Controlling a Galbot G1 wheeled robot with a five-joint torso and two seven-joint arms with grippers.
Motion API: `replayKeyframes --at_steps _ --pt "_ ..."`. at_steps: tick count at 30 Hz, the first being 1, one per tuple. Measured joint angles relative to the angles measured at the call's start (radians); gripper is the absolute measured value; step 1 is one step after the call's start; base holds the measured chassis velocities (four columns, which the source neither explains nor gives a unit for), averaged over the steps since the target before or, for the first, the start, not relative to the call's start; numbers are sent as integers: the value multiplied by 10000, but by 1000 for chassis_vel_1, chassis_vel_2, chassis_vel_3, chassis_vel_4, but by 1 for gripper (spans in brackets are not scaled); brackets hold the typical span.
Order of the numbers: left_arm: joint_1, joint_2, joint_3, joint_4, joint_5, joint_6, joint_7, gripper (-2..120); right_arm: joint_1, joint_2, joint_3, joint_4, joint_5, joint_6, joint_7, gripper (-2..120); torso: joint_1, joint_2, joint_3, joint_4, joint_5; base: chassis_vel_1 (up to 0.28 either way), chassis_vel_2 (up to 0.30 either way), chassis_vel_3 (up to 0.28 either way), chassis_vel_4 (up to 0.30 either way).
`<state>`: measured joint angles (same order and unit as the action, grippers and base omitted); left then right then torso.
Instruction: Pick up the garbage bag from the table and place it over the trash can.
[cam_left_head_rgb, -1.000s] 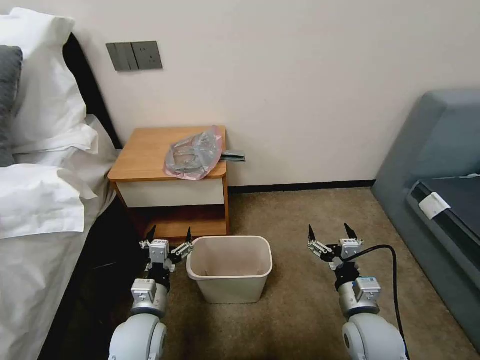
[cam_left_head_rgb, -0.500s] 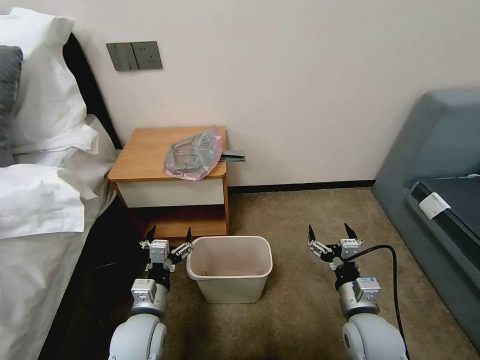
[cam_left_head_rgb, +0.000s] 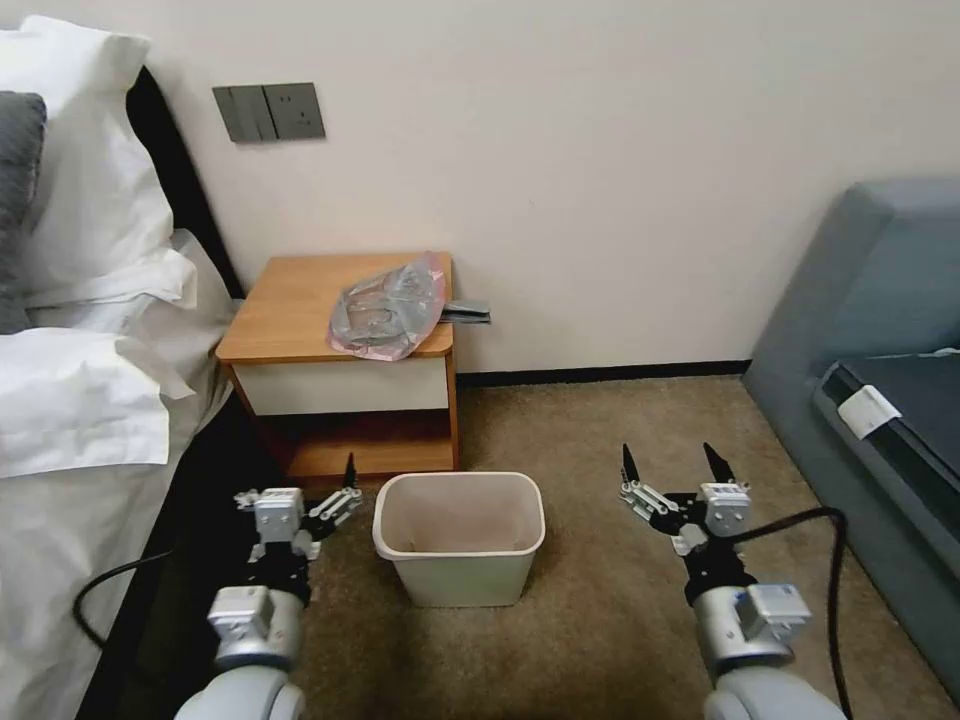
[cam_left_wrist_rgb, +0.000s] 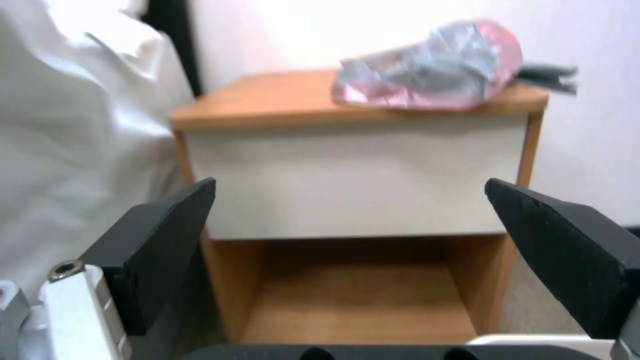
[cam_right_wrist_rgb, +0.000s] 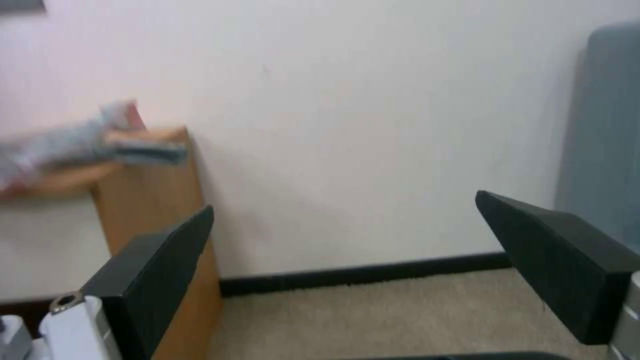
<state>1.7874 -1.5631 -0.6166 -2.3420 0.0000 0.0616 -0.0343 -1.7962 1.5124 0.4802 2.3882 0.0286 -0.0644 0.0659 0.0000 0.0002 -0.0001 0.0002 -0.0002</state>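
The garbage bag (cam_left_head_rgb: 388, 310), crumpled grey film with a pink edge, lies on the right side of the table (cam_left_head_rgb: 290, 300), partly over its front edge. On the carpet in front of the table stands the cream trash can (cam_left_head_rgb: 460, 580), with nothing inside. My left gripper (cam_left_head_rgb: 298, 482) hangs open, low and just left of the can. At the same height, to the can's right, my right gripper (cam_left_head_rgb: 667, 462) is also open. The left wrist view looks between the open left gripper (cam_left_wrist_rgb: 350, 185) at the table (cam_left_wrist_rgb: 267, 100) and the bag (cam_left_wrist_rgb: 433, 70). Past the open right gripper (cam_right_wrist_rgb: 343, 202), the bag (cam_right_wrist_rgb: 60, 145) appears blurred.
A bed with white linen (cam_left_head_rgb: 80, 400) crowds the table's left side. A grey sofa (cam_left_head_rgb: 880, 330) stands at the right. Brown carpet (cam_left_head_rgb: 600, 420) lies open between can and sofa. A flat grey item (cam_left_head_rgb: 468, 311) sticks out behind the bag. Black cables trail from both arms.
Both arms have spread outward and risen: the left gripper moved left away from the can's rim, the right gripper moved right. The bag, table and can are unmoved.
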Motion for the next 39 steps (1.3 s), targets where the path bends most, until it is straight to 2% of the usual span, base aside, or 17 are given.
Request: replayKeyframes --at_steps 3,5,6,7,8,10,11,16,24,26,27,30,31,34,35,38,39 --pt "291 -47 -76 -389 -17 111 -1 100 -381 11 -142 544 152 -136 142 100 0 0 1 -2 3 0 0 0 0" --pt "721 -128 -211 -1034 -64 270 -1 100 -687 23 -270 991 334 -252 267 100 1 0 1 -3 -3 0 0 0 0" --pt "721 -128 -211 -1034 -64 270 -1 100 -687 23 -270 991 334 -252 267 100 1 0 1 -3 -3 0 0 0 0" --pt "965 -158 -279 -1376 -87 329 -1 100 -715 18 -298 1027 403 -286 288 100 1 2 0 1 11 0 0 0 0" --pt "1080 -160 -311 -1503 -115 424 9 100 -707 11 -304 1026 444 -299 294 100 1 0 0 -4 -1 0 0 0 0" --pt "1265 -154 -458 -1629 -215 581 51 100 -683 -6 -303 1003 492 -311 298 100 0 1 0 -4 -2 0 0 0 0" --pt "1396 -128 -569 -1687 -321 733 85 100 -663 -20 -302 970 518 -320 299 100 0 1 0 0 11 0 0 0 0" --pt "1405 -17 -651 -1702 -448 871 125 100 -611 -93 -302 817 658 -329 302 100 0 0 0 -3 2 0 0 0 0" --pt "801 677 -873 -1660 -1269 919 -76 100 257 -302 -289 429 2286 -517 587 100 1 -1 1 -3 1 0 0 0 0" --pt "677 966 -910 -1644 -1579 1087 -221 100 1066 -331 -292 201 3677 -828 891 100 1 -1 1 -4 1 0 0 0 0" --pt "677 966 -910 -1644 -1579 1087 -221 100 1066 -331 -292 201 3677 -828 891 100 1 -1 1 -4 1 0 0 0 0" --pt "706 1079 -901 -1625 -1616 1168 -271 100 1918 -569 -310 -6 5755 -1244 1132 100 0 -2 1 -2 2 0 0 0 0" --pt "706 1079 -901 -1625 -1616 1168 -271 100 1918 -569 -310 -6 5755 -1244 1132 100 0 -2 1 -2 2 0 0 0 0" --pt "757 1034 -890 -1614 -1570 1202 -279 100 2631 -721 -431 -279 8381 -1774 1158 100 0 -2 2 -2 1 0 0 0 0" --pt "757 1034 -890 -1614 -1570 1202 -279 100 2631 -721 -431 -279 8381 -1774 1158 100 0 -2 2 -2 1 0 0 0 0" --pt "811 947 -890 -1606 -1482 1219 -265 100 3409 -838 -451 -681 11404 -2334 1522 100 1 -2 1 -2 1 0 0 0 0" --pt "811 947 -890 -1606 -1482 1219 -265 100 3409 -838 -451 -681 11404 -2334 1522 100 1 -2 1 -2 1 0 0 0 0"
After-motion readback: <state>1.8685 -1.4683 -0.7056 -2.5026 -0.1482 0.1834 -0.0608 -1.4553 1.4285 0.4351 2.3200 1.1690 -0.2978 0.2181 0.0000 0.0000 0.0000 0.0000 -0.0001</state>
